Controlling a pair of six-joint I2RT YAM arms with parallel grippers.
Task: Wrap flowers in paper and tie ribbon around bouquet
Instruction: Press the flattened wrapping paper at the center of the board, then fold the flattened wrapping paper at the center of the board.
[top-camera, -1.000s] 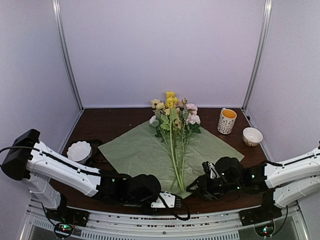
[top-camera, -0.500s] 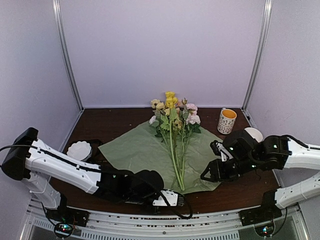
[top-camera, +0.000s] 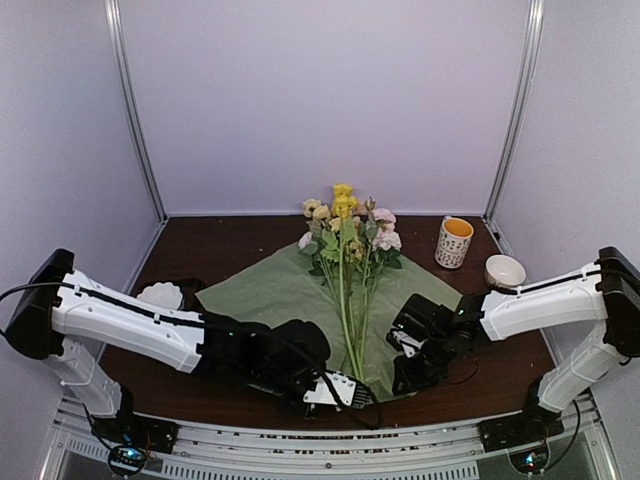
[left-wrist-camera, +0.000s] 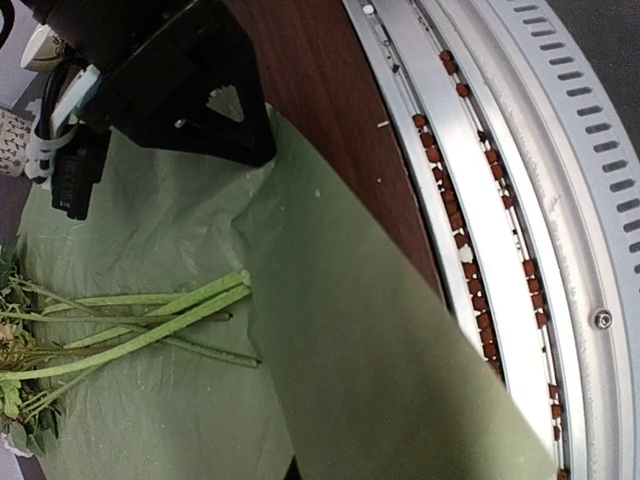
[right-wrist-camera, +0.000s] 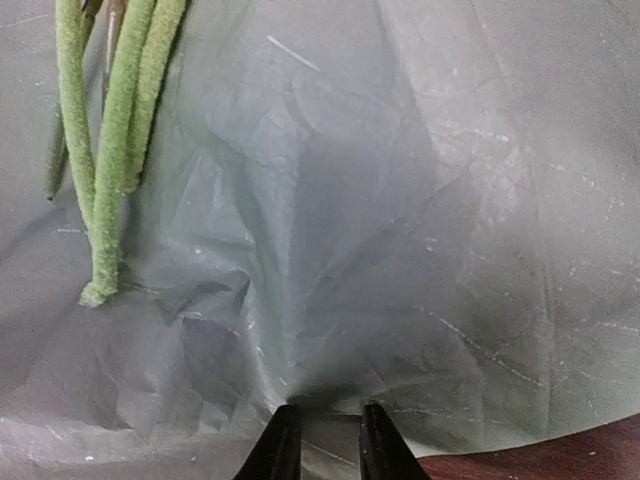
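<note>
While wrapping, held near corner of large crinkled pale-green paper clamped in left gripper, with long-stemmed yellow-pink flowers lying on it. Straddled its edge with right gripper, fingers narrowly apart; could not tell whether clamped. Likely needed a firm pinch, then folding over stems.

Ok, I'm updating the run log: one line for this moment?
left gripper shut on paper corner | right gripper slightly open at paper edge | flowers unwrapped

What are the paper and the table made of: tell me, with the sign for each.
The paper: thin, matte, tissue-like sheet, pale green here; it creases and folds softly. The table: dark reddish-brown wood or wood-look laminate, slight sheen; grain unclear.
</note>
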